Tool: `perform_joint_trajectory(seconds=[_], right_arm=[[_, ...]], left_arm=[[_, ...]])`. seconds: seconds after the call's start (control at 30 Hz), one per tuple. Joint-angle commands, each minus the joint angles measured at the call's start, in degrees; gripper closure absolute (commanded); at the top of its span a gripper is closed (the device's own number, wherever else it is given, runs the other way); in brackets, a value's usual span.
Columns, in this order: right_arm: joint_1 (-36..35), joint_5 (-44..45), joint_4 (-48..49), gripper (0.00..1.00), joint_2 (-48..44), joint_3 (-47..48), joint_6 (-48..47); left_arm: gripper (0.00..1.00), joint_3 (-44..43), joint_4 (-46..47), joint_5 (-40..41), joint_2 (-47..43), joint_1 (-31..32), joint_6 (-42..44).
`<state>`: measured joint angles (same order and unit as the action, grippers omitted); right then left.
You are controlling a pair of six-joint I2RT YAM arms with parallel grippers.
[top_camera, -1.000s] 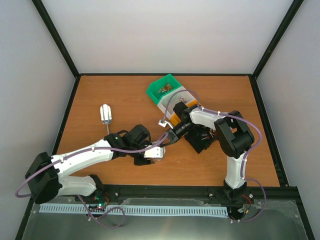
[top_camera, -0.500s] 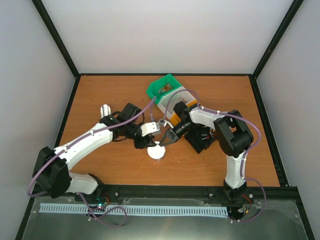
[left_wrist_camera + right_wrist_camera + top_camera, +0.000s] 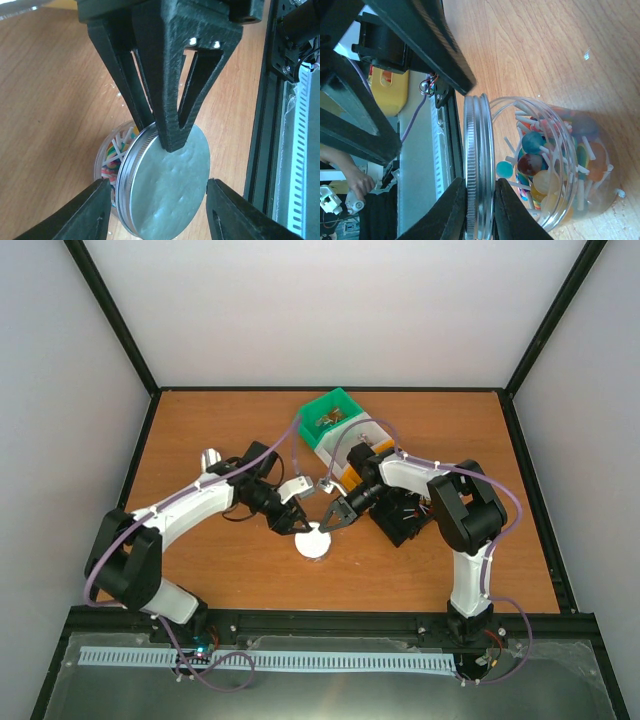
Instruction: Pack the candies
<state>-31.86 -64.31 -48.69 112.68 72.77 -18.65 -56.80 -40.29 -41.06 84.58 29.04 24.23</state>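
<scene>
Candies [image 3: 532,165] in clear jar [image 3: 560,112] at desk [image 3: 420,570] centre; right end effector [image 3: 480,205] clamped on metal lid [image 3: 170,190], left end effector [image 3: 157,207] apart, astride.

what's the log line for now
left hand: open astride lid | right hand: shut on lid rim | jar: candies inside
</scene>
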Motion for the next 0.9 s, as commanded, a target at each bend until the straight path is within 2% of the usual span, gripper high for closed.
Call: perform_joint_trajectory(seconds=[0.0,0.33,0.53,0.73,0.87], right_arm=[[0.48,-0.22,-0.4,0.86,0.27,0.87,-1.0],[0.98,-0.92,-0.61,0.86,0.44,0.96,-1.37],[1.07,-1.08,-0.66,0.86,0.24,0.85,-1.52],[1.09,-1.2,-0.53,0.86,0.15,0.81,-1.69],[1.14,-1.52,-0.52,0.86,0.11,0.92,-1.58]], left_arm=[[0.45,-1.3,1.5,-3.21,2.65,-0.21,-1.39],[0.49,-0.41,4.99,-6.74,6.0,-0.3,-1.65],[0.62,-0.34,5.04,-8.96,7.38,-0.34,-1.07],[0.63,0.75,6.05,-8.05,7.72,-0.54,-1.68],[0.67,1.24,6.76,-8.47,7.71,-0.65,-2.3]])
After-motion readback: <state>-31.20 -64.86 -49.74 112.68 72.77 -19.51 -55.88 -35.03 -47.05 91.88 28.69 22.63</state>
